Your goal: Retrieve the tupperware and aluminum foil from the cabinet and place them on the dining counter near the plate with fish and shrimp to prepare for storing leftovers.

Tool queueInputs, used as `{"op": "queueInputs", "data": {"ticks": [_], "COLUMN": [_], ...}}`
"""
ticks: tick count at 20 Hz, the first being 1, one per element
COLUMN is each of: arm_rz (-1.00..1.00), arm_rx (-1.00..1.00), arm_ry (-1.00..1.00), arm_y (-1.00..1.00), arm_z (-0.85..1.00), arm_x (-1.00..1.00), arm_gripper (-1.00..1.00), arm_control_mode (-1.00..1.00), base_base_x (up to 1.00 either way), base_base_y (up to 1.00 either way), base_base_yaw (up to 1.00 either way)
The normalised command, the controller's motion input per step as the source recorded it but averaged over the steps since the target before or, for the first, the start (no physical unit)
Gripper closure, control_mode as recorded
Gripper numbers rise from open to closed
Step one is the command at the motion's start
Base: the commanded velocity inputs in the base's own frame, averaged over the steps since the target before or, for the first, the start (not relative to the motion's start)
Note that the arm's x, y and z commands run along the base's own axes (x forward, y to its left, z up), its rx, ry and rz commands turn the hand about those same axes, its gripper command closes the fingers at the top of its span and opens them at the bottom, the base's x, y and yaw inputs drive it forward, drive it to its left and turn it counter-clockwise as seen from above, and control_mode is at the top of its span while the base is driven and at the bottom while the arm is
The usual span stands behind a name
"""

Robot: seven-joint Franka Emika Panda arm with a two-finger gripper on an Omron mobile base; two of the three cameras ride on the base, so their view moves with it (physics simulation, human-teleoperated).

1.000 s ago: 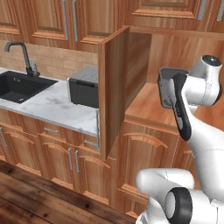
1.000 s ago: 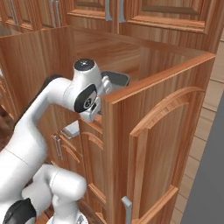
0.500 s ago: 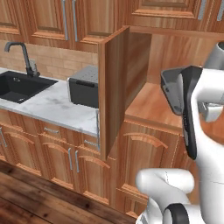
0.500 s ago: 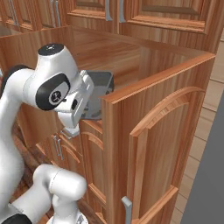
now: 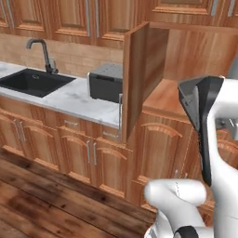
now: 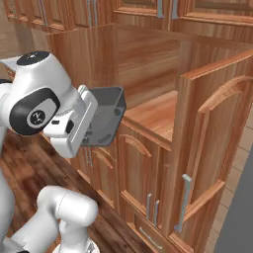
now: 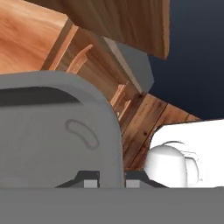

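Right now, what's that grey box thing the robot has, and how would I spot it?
Look at the open wooden cabinet. In front of its shelf, the white arm's gripper is shut on the tupperware, a shallow dark grey container with rounded corners, tipped on its side in the air. The black toaster is boxier and sits on the counter beside the sink.

The tupperware hangs in the claw near the open cabinet — sink far left on the worktop.

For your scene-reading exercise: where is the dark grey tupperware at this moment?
The tupperware is clamped in the gripper, off the shelf and in front of the open cabinet; in the right base view it sits left of centre, left of the open door.
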Motion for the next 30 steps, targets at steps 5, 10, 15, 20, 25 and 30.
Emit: {"op": "queueInputs", "data": {"ticks": [5,10,15,20,25,30], "arm_rz": [0.00,0.00,0.00,0.00,0.00,0.00], "arm_rx": [0.00,0.00,0.00,0.00,0.00,0.00], "arm_ry": [0.00,0.00,0.00,0.00,0.00,0.00], "arm_y": [0.00,0.00,0.00,0.00,0.00,0.00], "arm_z": [0.00,0.00,0.00,0.00,0.00,0.00], "arm_x": [0.00,0.00,0.00,0.00,0.00,0.00], "arm_gripper": [1.00,1.00,1.00,1.00,1.00,1.00], "arm_control_mode": [1.00,1.00,1.00,1.00,1.00,1.00], "base_base_x": [-0.37,0.15,0.83,1.00,1.00,1.00], "base_base_y": [1.00,0.72,0.05,0.00,0.00,0.00], "base_base_yaw": [0.50,0.73,0.69,0.56,0.43,0.32]}}
